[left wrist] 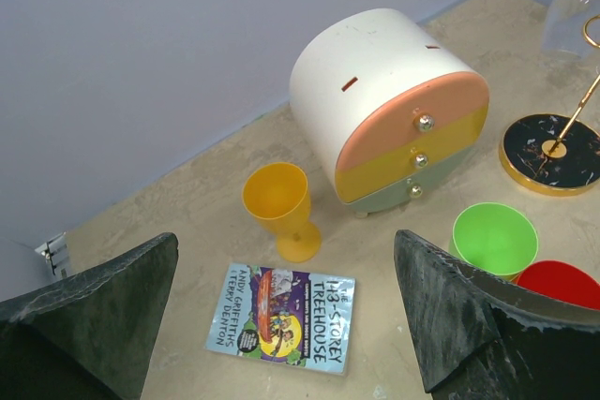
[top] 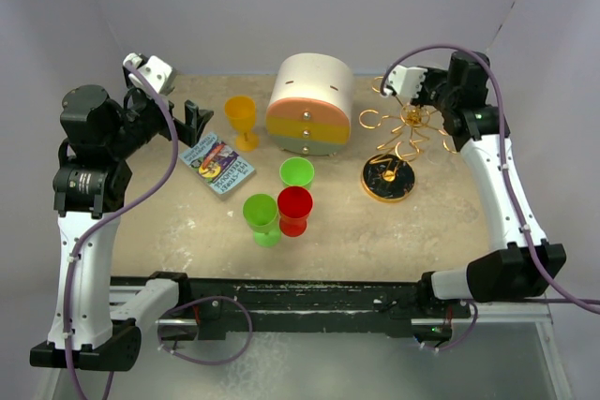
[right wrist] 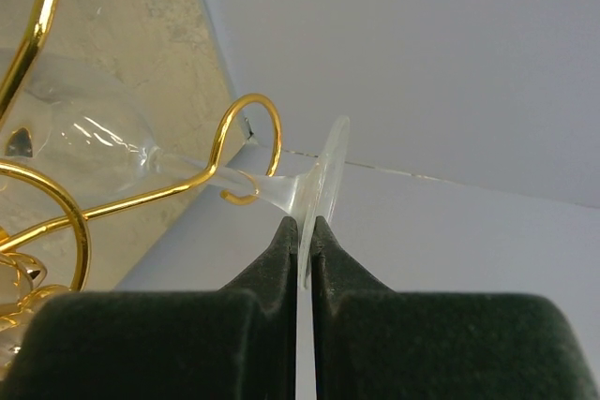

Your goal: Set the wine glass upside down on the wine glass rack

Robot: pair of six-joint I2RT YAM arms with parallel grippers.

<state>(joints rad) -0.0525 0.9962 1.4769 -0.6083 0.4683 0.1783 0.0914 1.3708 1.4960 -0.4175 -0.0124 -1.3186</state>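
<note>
Right claw (right wrist: 302, 227): pinched shut on the foot's edge of the wine glass (right wrist: 330, 161).
Wine glass: stem inside a curled loop of the wine glass rack (top: 387, 178) (bowl beyond it, to the left).
Left claw (left wrist: 286, 239): wide open, empty.

Wine glass rack (top: 410, 124), far right: gold wire. Disc base (top: 387, 178): black, faint pale marbling, gold rim.
Wine glass (right wrist: 94, 133): clear, colourless.
Round drawer box (top: 311, 105), far centre: white shell; drawer bands orange, yellow, pale grey-green; silver knobs.
Goblet (top: 241, 119), left of box: orange-yellow.
Far cup (top: 296, 172): green. Near-left cup (top: 262, 217): green. Near-right cup (top: 294, 210): red.
Book (top: 217, 164): light blue cover, purple-yellow cartoon.
Counter (top: 375, 231): beige, mottled stone pattern.
Right end effector (right wrist: 302, 227): dark green-black.
</note>
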